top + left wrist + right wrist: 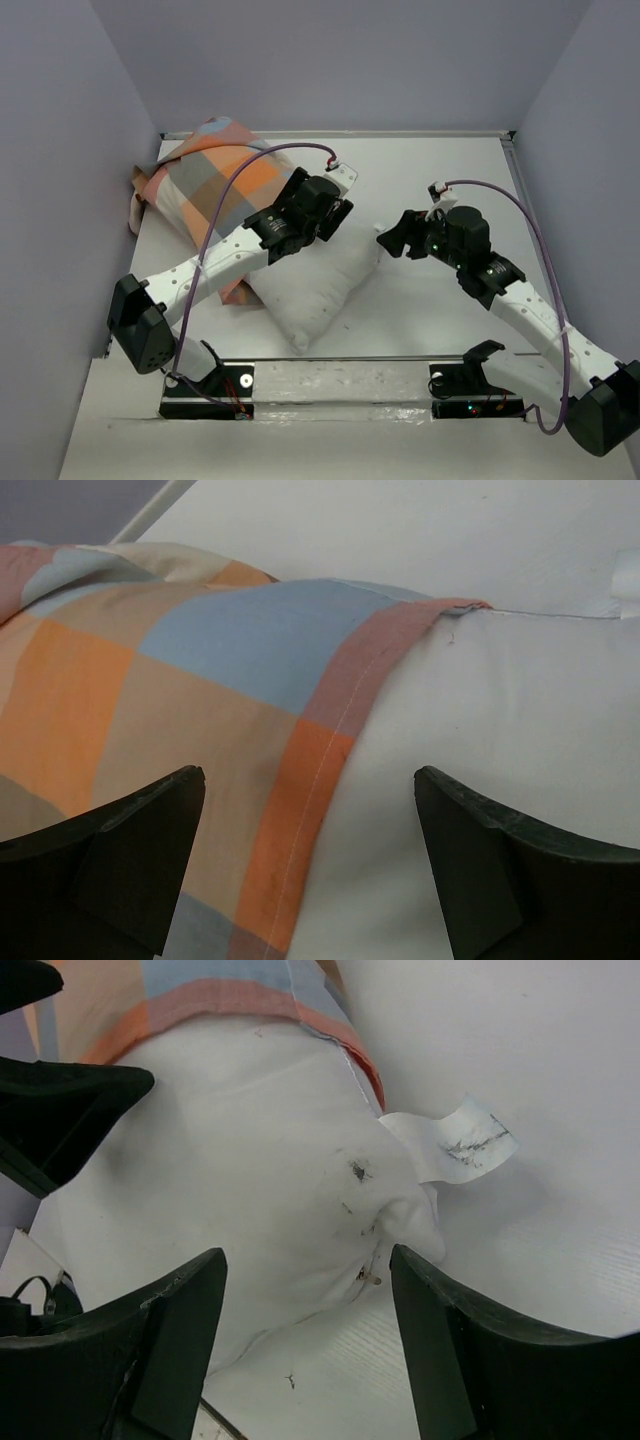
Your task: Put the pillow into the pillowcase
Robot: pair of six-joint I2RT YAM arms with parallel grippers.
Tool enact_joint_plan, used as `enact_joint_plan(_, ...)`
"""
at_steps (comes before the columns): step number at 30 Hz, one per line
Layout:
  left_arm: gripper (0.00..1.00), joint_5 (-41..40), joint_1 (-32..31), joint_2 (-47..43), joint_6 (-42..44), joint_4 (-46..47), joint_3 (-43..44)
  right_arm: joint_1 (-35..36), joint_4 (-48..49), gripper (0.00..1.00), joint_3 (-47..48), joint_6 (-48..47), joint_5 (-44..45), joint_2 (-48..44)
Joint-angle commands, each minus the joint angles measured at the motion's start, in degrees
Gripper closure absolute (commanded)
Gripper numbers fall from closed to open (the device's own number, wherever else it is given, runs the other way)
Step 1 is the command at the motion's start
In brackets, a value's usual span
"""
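The plump white fabric pillow (312, 285) lies half inside the thin orange, blue and grey-brown checked pillowcase (215, 185). The left gripper (310, 780) hovers spread wide over the case's hem, probably to tug it along. The right gripper (308, 1260), jaws apart, faces the bare corner.

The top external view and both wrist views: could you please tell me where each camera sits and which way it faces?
Top external: fixed above and behind the arm bases, looking down at the table; both arms show, left arm over the pillow and pillowcase.
Left wrist: on the left arm, looking past its open jaws at the pillowcase hem.
Right wrist: on the right arm, looking past its open jaws at the pillow's bare corner and tag.
Shared: both wrist views show the hem lying across the pillow.
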Motion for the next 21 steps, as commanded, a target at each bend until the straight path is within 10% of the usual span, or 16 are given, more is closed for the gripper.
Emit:
enact_joint_plan(1,0.02,-2.7,-0.2,0.5,4.3,-0.4,2.4,0.4,3.4,0.28,-1.1,-0.8,-4.8,-1.2)
enact_joint_plan(10,0.19,-11.7,1.0,5.6,6.3,2.4,2.6,2.0,4.8,0.28,-0.7,-0.8,-6.6,-0.6)
enact_joint_plan(16,0.72,-11.8,1.5,4.9,5.3,6.7,4.7,5.3,3.7,0.18,1.4,-2.4,-5.5,3.5)
enact_joint_plan(21,0.82,-3.5,1.5,3.7,1.1,6.8,7.0,10.7,3.8,0.09,5.7,-5.0,2.8,10.5)
